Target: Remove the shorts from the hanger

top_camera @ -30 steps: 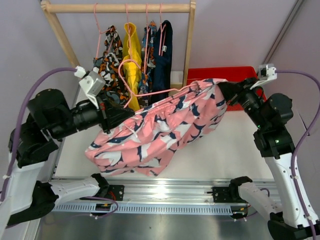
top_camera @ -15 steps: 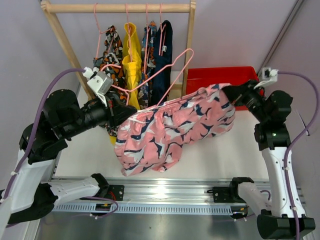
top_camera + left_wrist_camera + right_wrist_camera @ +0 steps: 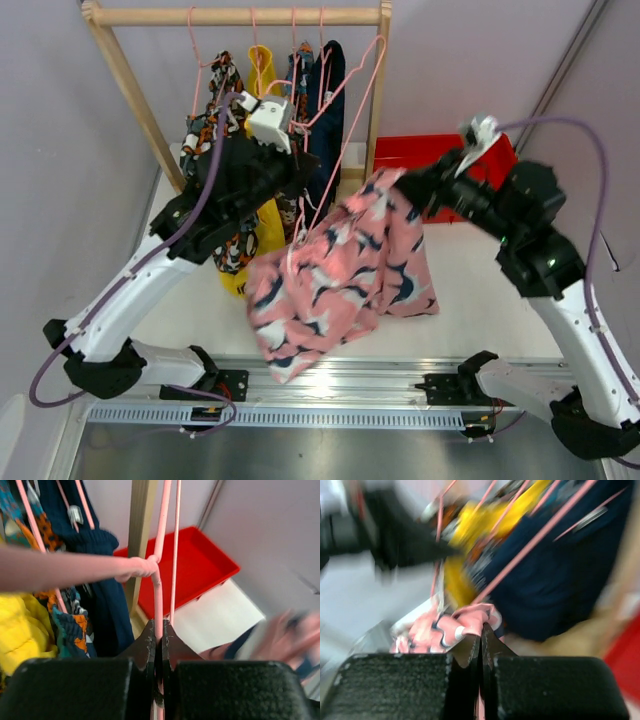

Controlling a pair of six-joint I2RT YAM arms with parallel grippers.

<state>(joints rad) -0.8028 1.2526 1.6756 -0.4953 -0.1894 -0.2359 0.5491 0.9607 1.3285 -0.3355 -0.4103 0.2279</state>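
- Roughly one-fifth in, at a guess: only the pink shorts [image 3: 340,265] brought away from the rack [image 3: 240,16], and not clearly free of the pink hanger [image 3: 163,530] yet.
- Left tool [image 3: 159,630]: pinched fully shut on the hanger's wire, raised close to the rack's right post.
- Right tool [image 3: 480,632]: clamped tight on the gathered waistband of the pink shorts, no gap between the jaws.
- Pink shorts: hung from the right tool in front of the red bin [image 3: 395,152], hanging in mid-air above the tabletop [image 3: 470,290], lowest corner only appearing over the near rail from overhead.
- Cannot tell whether clipped to the hanger at the left corner (wire seen running down into the cloth there from overhead; too blurred in the right wrist view to settle).
- Left to do, as a judgement: draw the last of the pink cloth clear of the wire, put it down, then deal with the four pairs on the rack.
- Shorts, counted: five pairs. One pink in hand, four on the rack: camouflage pair [image 3: 215,100], yellow pair [image 3: 262,62], blue-orange-white pair [image 3: 298,65], navy pair [image 3: 107,600].
- Hangers, counted: five pink wire ones, four hooked over the rack's top bar, one in the left tool.
- One rack, one red bin.
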